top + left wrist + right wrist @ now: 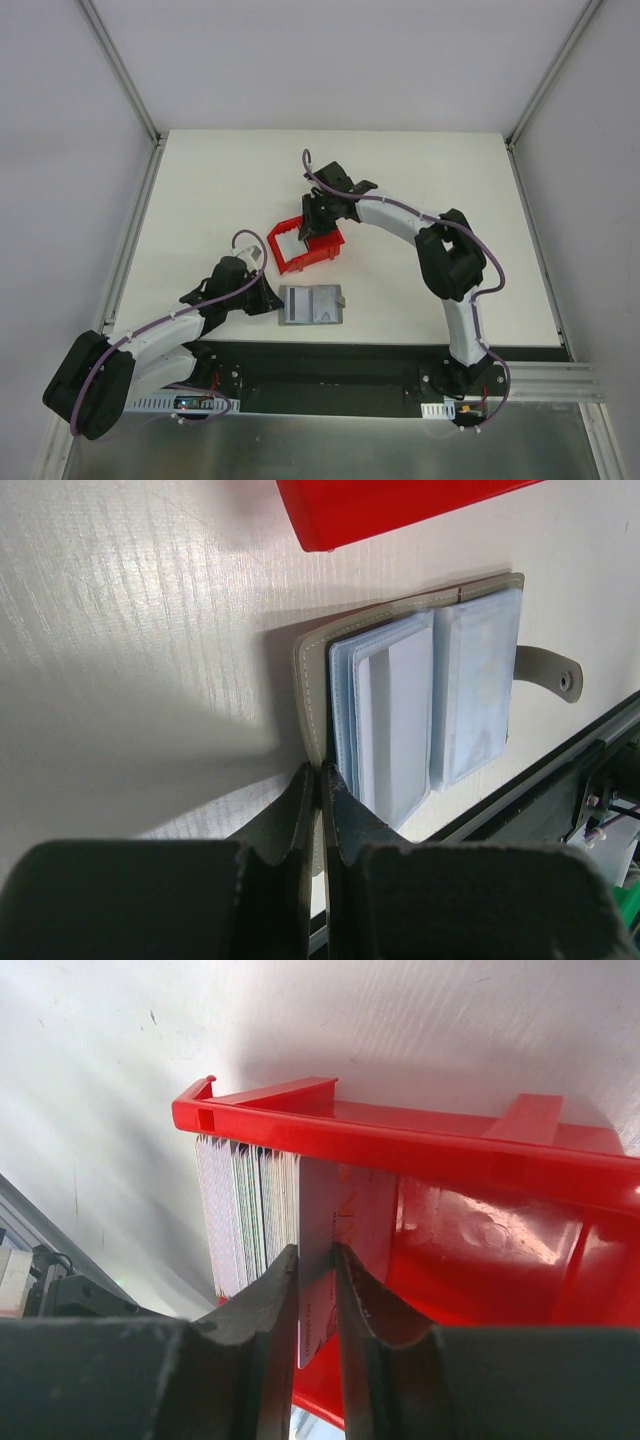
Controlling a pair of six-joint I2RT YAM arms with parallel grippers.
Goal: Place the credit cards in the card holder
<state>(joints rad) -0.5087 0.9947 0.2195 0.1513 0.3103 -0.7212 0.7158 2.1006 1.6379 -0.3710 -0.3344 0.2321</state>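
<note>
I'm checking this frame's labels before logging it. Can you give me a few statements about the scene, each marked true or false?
1. The card holder lies open on the table. True.
2. The left gripper hangs open above the holder. False: it is shut on the edge of the holder's cover.
3. The right gripper pinches one card inside the red bin. True.
4. The other cards lie flat on the table beside the bin. False: they stand on edge in a stack inside the bin.
5. The holder's snap strap is fastened shut. False: it lies loose, sticking out to one side.
</note>
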